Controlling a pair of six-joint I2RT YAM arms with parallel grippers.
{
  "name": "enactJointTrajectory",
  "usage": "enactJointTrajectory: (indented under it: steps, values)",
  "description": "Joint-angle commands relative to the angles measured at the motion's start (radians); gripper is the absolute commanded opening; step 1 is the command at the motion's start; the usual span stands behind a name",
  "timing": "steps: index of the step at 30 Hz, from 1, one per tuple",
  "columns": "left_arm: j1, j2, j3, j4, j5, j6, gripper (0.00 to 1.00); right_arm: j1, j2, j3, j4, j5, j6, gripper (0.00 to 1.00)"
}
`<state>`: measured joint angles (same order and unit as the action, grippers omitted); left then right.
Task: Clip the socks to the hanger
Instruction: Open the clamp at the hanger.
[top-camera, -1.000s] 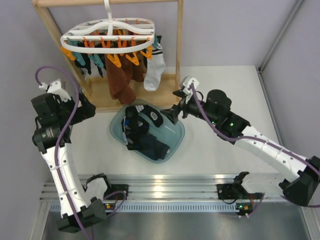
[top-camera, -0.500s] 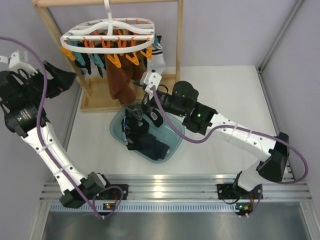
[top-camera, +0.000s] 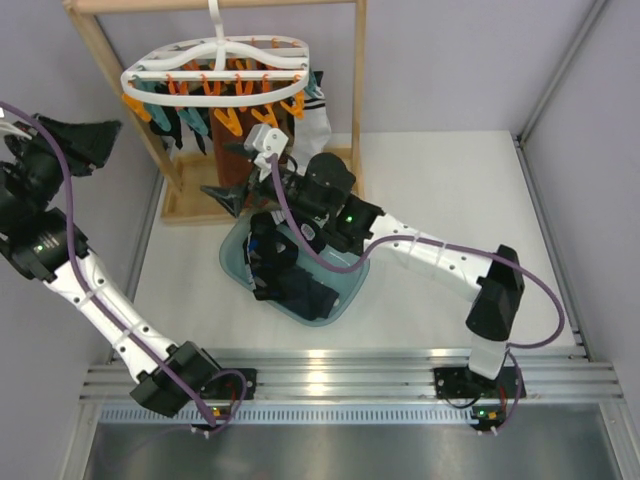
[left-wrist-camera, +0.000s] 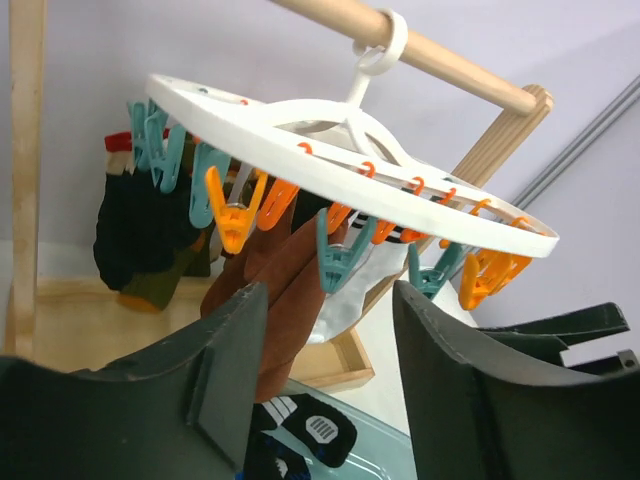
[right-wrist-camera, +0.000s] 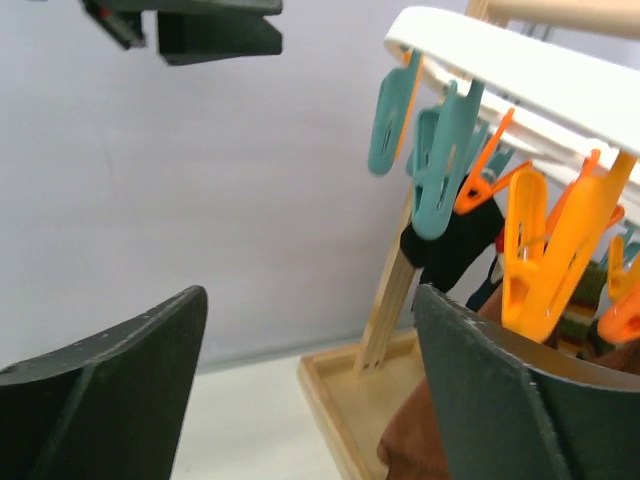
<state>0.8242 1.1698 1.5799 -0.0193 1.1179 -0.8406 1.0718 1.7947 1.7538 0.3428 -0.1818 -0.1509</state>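
Observation:
The white lattice hanger (top-camera: 215, 62) hangs by its hook from the wooden bar, with orange and teal clips below it. It also shows in the left wrist view (left-wrist-camera: 300, 150) and the right wrist view (right-wrist-camera: 520, 70). Some dark socks (top-camera: 185, 125) hang clipped at its left. Several more dark socks (top-camera: 285, 265) lie in a teal bowl (top-camera: 345, 285). My left gripper (top-camera: 100, 140) is open and empty, raised left of the hanger and facing it. My right gripper (top-camera: 222, 195) is open and empty, raised in front of the hanger, just below the clips.
The wooden rack (top-camera: 105, 60) stands at the back left with a tray base (top-camera: 190, 208). Large brown socks (top-camera: 240, 165) and a white sock (top-camera: 310, 135) hang from the hanger. The right arm stretches across over the bowl. The wall is close behind the rack.
My left arm has lifted and turned its gripper toward the hanger. My right arm has swung left from the bowl's right side to in front of the hanger. Both stay open and empty.

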Motion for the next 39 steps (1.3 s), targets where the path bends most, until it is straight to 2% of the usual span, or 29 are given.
enactJointTrajectory:
  steps: [1,6,10,13,19,23,27,34,39]
  values:
    - [0.003,-0.030,-0.031,0.179,-0.009,-0.038,0.56,0.019,0.080,0.108,0.218,0.022,0.040,0.81]
    - [-0.017,0.005,-0.012,0.180,0.008,-0.051,0.49,0.033,0.221,0.233,0.378,0.062,-0.002,0.70]
    - [-0.034,0.027,0.002,0.180,0.019,-0.045,0.43,0.040,0.288,0.295,0.441,0.079,-0.030,0.66]
    - [-0.062,0.047,0.008,0.177,0.025,-0.043,0.41,0.047,0.318,0.297,0.487,0.097,-0.061,0.63]
    - [-0.183,0.085,0.045,0.085,-0.029,0.038,0.41,0.062,0.308,0.265,0.498,0.105,-0.061,0.55]
    - [-0.255,0.106,0.084,-0.030,-0.095,0.130,0.41,0.065,0.308,0.257,0.490,0.122,-0.050,0.55]
    - [-0.278,0.137,0.107,-0.062,-0.132,0.140,0.38,0.065,0.318,0.274,0.496,0.136,-0.044,0.52]
    - [-0.284,0.131,0.104,-0.079,-0.147,0.156,0.35,0.065,0.341,0.306,0.515,0.153,-0.009,0.38]
    - [-0.284,0.085,0.072,-0.102,-0.150,0.175,0.38,0.066,0.342,0.311,0.510,0.151,0.005,0.37]
